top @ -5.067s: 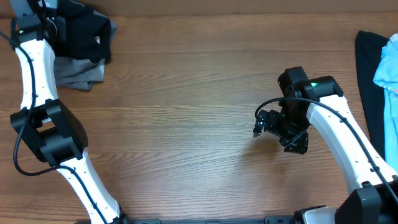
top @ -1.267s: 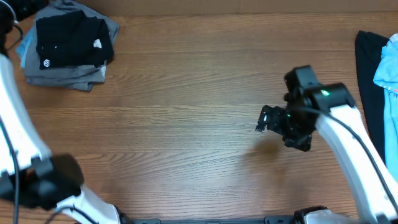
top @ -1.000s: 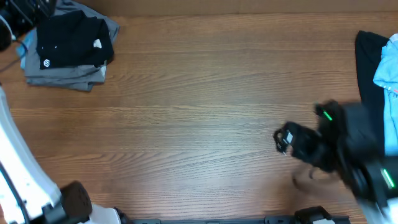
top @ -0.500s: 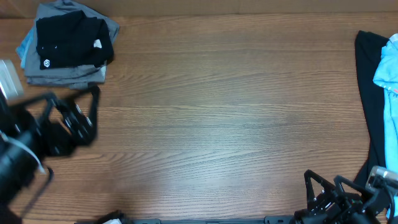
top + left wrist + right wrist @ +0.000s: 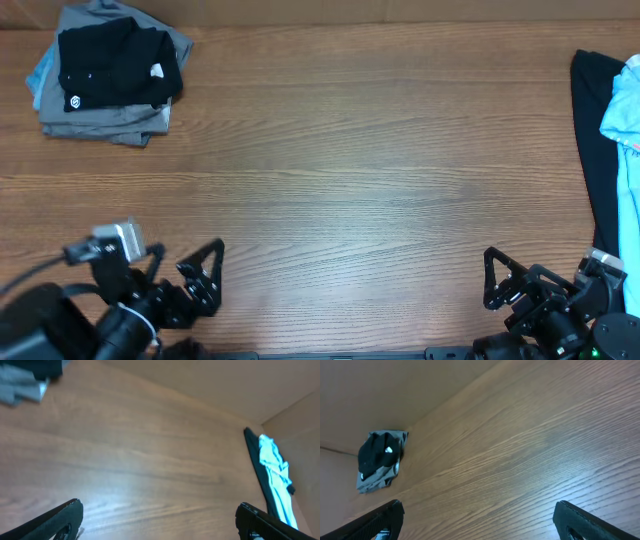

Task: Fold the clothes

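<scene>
Folded stack (image 5: 100, 118), far-left corner: black shirt (image 5: 115, 65) on top, logo (image 5: 74, 102) near-left | unfolded clothes (image 5: 592, 140): long axis along right edge | left gripper (image 5: 159, 512), right gripper (image 5: 479, 509): jaws spread, empty.

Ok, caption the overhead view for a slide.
Folded stack far left, unfolded pile right; left gripper and right gripper open, empty.
</scene>
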{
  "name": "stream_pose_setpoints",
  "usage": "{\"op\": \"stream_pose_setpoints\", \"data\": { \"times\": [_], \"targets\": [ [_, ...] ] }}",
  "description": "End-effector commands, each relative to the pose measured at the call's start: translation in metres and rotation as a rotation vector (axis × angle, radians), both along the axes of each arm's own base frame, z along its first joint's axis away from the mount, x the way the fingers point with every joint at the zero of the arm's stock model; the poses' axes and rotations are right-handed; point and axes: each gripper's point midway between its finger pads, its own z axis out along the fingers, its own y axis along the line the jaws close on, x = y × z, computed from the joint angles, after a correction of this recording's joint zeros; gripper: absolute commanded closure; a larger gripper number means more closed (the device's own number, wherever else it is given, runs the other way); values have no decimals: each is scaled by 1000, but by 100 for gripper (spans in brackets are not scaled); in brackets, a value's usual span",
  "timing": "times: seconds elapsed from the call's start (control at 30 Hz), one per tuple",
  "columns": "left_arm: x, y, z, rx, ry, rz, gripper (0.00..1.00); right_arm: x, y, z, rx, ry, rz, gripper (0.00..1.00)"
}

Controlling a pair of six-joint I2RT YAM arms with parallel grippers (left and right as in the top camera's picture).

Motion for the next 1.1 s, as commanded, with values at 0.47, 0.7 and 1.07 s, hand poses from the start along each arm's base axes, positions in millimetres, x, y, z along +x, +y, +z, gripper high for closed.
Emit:
{"op": "stream_pose_setpoints", "data": {
  "times": [0.47,0.7,1.07],
  "targets": [
    [4,8,-68,-44,174,25,0,-10,-4,-16,-14,73,-15,0],
    [3,32,-78,52,219,134,0,-10,-4,-17,-15,76,-15,0],
    [1,46,-84,110,245,198,0,2,-14,-21,-52,52,-72,0]
  ]
}}
